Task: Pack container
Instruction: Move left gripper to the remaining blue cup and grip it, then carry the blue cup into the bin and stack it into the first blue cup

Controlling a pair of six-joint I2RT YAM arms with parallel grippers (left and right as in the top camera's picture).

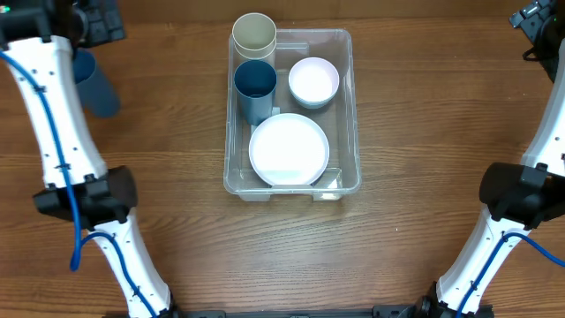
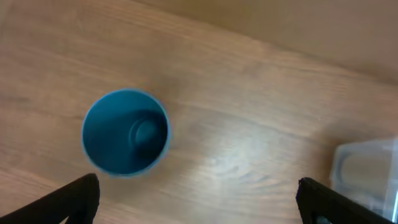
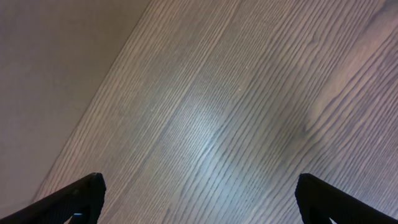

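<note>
**One blue cup left outside the bin**

The container [image 1: 350, 106], a clear rectangular plastic bin with rounded corners, sits in the middle of the wood-grain table [image 1: 424, 132], between the two arms. It is already well filled. A beige cup [image 1: 253, 37] stands in its far-left corner, and a dark blue cup [image 1: 255, 84] sits just beside it. A small white bowl [image 1: 313, 81] takes the far-right side, and a wide white bowl [image 1: 289, 148] covers most of the near half. The round pieces are set side by side rather than stacked, so little bare floor is left showing.

A lighter blue cup [image 2: 126, 132] stands upright on the table, well apart from the bin on its left. It is a smooth, matte tumbler with a round mouth and a small raised disc in its base. The left gripper [image 2: 199, 202] hangs above and just to one side of it. Its dark fingers are spread wide and hold nothing, which suits a reach for this cup. A frosted corner of the bin shows at the right edge of that wrist view.

The right gripper [image 3: 199, 199] is parked over bare tabletop on the far right. Its jaws are also wide apart and empty, and it is clear of the work. The grain beneath it is straight and fine, with a soft sheen.
</note>
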